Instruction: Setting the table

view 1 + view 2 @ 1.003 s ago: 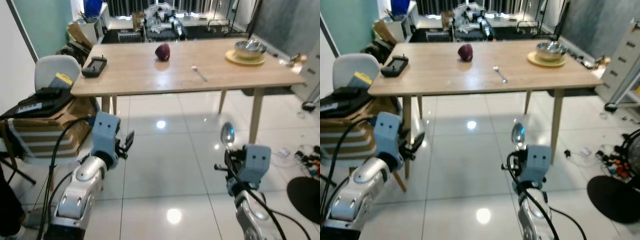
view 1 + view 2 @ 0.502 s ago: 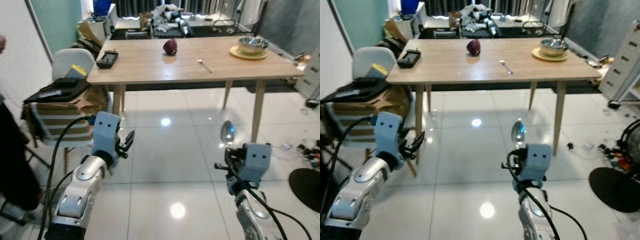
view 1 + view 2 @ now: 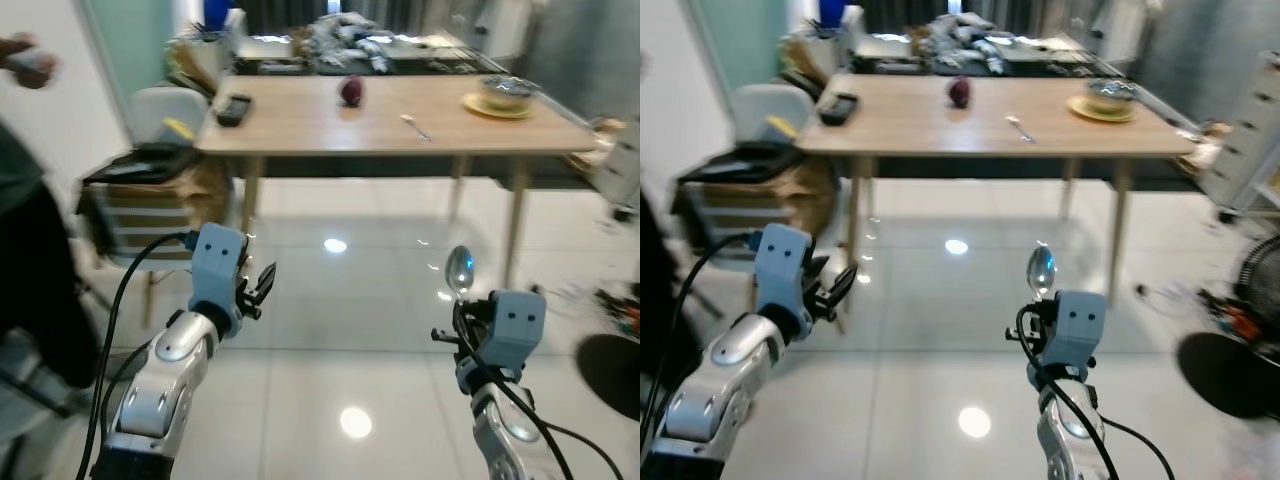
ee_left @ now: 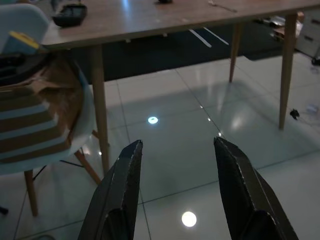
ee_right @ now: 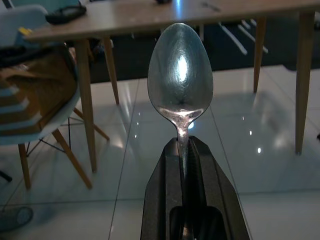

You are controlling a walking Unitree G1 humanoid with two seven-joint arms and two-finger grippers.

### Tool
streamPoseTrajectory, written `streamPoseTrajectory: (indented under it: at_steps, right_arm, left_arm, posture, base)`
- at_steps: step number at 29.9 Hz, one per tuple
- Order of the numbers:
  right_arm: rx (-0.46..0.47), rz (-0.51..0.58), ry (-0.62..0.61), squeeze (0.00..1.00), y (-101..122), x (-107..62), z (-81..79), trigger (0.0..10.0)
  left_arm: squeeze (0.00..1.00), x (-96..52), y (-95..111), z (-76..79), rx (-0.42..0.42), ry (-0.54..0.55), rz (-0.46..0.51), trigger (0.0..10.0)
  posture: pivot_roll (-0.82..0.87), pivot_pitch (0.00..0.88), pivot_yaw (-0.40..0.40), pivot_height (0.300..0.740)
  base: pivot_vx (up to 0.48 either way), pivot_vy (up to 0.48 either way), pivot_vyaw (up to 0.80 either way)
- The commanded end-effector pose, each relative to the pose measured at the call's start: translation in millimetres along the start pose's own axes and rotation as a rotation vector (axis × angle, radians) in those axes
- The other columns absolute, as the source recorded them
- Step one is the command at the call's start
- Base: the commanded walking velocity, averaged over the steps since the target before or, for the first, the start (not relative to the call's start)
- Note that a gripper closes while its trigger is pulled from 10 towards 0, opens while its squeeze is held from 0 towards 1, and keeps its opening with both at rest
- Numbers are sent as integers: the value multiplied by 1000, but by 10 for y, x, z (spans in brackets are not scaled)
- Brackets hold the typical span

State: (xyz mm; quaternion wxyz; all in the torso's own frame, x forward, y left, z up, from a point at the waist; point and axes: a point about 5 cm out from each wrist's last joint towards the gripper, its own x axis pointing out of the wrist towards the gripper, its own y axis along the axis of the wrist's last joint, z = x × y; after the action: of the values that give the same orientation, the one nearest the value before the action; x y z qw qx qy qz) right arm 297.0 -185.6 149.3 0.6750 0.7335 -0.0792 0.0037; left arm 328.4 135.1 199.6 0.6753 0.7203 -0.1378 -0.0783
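Spoon [image 5: 180,75] is clenched pointing forward in my right gripper [image 5: 182,150]; left gripper [image 4: 175,190] hangs released. Carrying step; next, approach the far table [image 3: 400,130].

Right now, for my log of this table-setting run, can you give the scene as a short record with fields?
right gripper: shut on spoon, bowl end forward
left gripper: open, holding nothing
table: ahead, across bare floor
on table: fork, plate with bowl, dark red object, black device
chair: at table's left end
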Motion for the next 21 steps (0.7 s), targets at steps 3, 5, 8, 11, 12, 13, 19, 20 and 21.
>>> streamPoseTrajectory:
  at_steps: [3, 5, 8, 11, 12, 13, 19, 20, 21]
  right_arm:
    - [20, -13, -20, 0, -32, -18, 36, 10000]
    - [22, -14, -20, 0, -33, -18, 37, 10000]
    - [21, -14, -20, 0, -33, -17, 38, 10000]
    - [18, -13, -19, 0, -31, -16, 35, 10000]
    - [18, -13, -19, 0, -31, -16, 35, 10000]
    - [17, -12, -18, 0, -31, -15, 34, 10000]
    - [19, -15, -19, 0, -38, -12, 36, 10000]
    - [19, -15, -19, 0, -38, -12, 36, 10000]
    - [20, -15, -19, 0, -38, -11, 37, 10000]
  left_arm:
    - [0, -2, -15, 15, -4, -10, -4, 10000]
    - [0, -1, -14, 15, -4, -11, -4, 10000]
    - [0, -1, -15, 16, -4, -12, -4, 10000]
    - [0, 2, -13, 17, -5, -14, -4, 10000]
    - [0, 2, -13, 17, -5, -14, -4, 10000]
    - [0, 3, -12, 17, -5, -14, -4, 10000]
    - [0, 3, -15, 19, -4, -18, -6, 10000]
    - [0, 3, -15, 19, -4, -18, -6, 10000]
    - [0, 3, -16, 19, -3, -18, -6, 10000]
  posture:
    - [70, 71, 69, 740]
    - [70, 71, 69, 740]
    - [70, 71, 69, 740]
    - [69, 69, 70, 740]
    - [69, 69, 70, 740]
    - [70, 69, 71, 740]
    - [70, 68, 71, 740]
    - [70, 68, 71, 740]
    - [70, 68, 71, 740]
  base:
    - [0, 0, -800]
    - [0, 0, -800]
    - [0, 0, -800]
    - [0, 0, -800]
    - [0, 0, -800]
    - [0, 0, -800]
    - [0, 0, -800]
    - [0, 0, -800]
    - [0, 0, -800]
